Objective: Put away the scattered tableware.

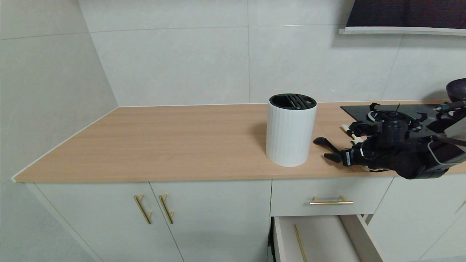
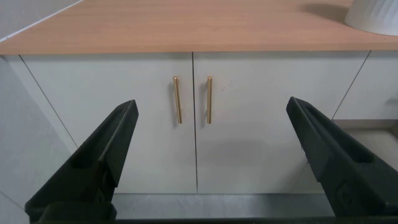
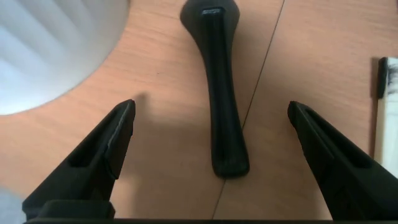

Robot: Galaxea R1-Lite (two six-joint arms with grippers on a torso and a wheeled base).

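Observation:
A black utensil [image 1: 325, 143] [image 3: 219, 93] with a long handle lies flat on the wooden counter [image 1: 174, 142], just right of a white ribbed holder [image 1: 290, 135] [image 3: 53, 50] with a black slotted top. My right gripper [image 1: 340, 145] [image 3: 210, 115] hovers over the utensil, open, one finger on each side and not touching it. A white-handled piece [image 1: 348, 131] [image 3: 385, 106] lies a little farther right. My left gripper [image 2: 211, 118] is open and holds nothing, below counter height in front of the cabinet doors [image 2: 193, 124].
A black hob [image 1: 397, 111] with a burner is set into the counter at the right, with a dark pot [image 1: 457, 89] behind it. Under the counter's right part a drawer [image 1: 316, 240] stands pulled out. Tiled walls close the back and left.

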